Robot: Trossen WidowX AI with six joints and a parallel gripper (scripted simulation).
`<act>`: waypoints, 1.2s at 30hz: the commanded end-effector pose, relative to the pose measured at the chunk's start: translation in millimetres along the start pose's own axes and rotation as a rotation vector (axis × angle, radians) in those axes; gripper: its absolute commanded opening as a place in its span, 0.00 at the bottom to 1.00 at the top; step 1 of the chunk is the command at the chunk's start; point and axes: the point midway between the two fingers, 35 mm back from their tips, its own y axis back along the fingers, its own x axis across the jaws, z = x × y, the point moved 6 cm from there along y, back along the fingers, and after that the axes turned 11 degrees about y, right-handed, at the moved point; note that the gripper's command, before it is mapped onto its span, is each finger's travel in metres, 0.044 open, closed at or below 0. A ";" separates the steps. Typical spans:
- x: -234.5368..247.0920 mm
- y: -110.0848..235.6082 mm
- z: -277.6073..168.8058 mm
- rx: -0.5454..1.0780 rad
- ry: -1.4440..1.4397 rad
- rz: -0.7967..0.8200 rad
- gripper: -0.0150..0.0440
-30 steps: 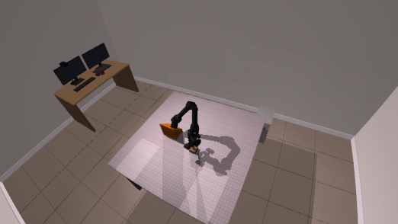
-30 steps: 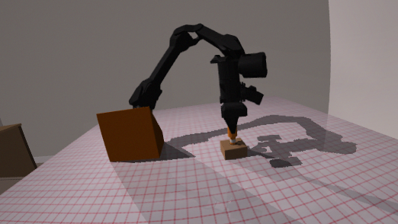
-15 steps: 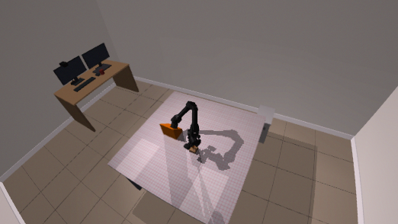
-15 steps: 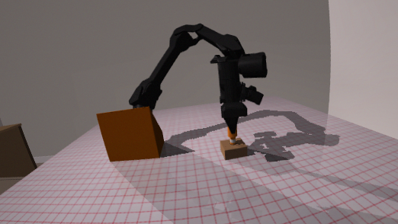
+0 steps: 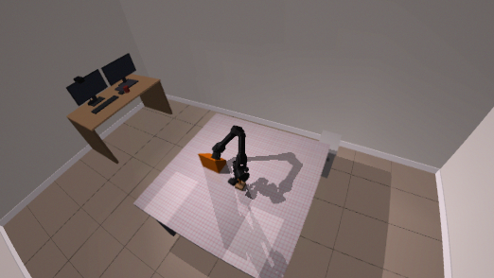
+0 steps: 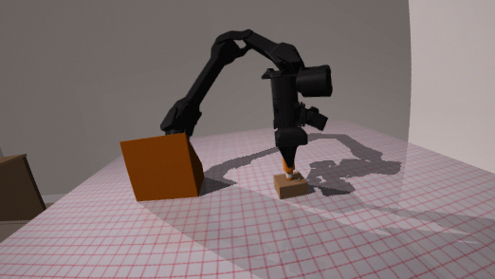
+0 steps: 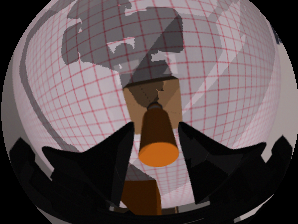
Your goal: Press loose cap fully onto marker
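The tan holder block (image 6: 290,187) (image 7: 174,103) (image 5: 240,185) stands on the gridded table (image 6: 360,228). The marker stands upright in it, and a short piece of the marker (image 6: 288,176) shows above the block. The orange cap (image 6: 286,166) (image 7: 158,141) sits on top of the marker, in line with it. My gripper (image 6: 288,161) (image 7: 156,125) points straight down over the block. Its fingers stand open on either side of the cap, with small gaps showing in the wrist view. How far down the cap is seated cannot be told.
The arm's orange base box (image 6: 161,167) (image 5: 211,162) stands to the left of the block. A small white box (image 5: 330,140) sits at the table's far edge. A desk with two monitors (image 5: 114,96) stands far off by the wall.
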 end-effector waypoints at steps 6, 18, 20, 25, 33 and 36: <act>0.0 0.0 0.0 0.000 0.000 0.000 0.97; -0.5 74.5 -0.4 0.001 0.014 -0.003 0.96; -0.1 68.5 -2.8 0.001 0.124 -0.002 0.87; 0.1 65.2 -4.2 0.000 0.183 -0.001 0.64; 0.1 65.2 -4.2 0.000 0.183 -0.001 0.29; 0.1 65.2 -4.2 0.000 0.183 -0.001 0.25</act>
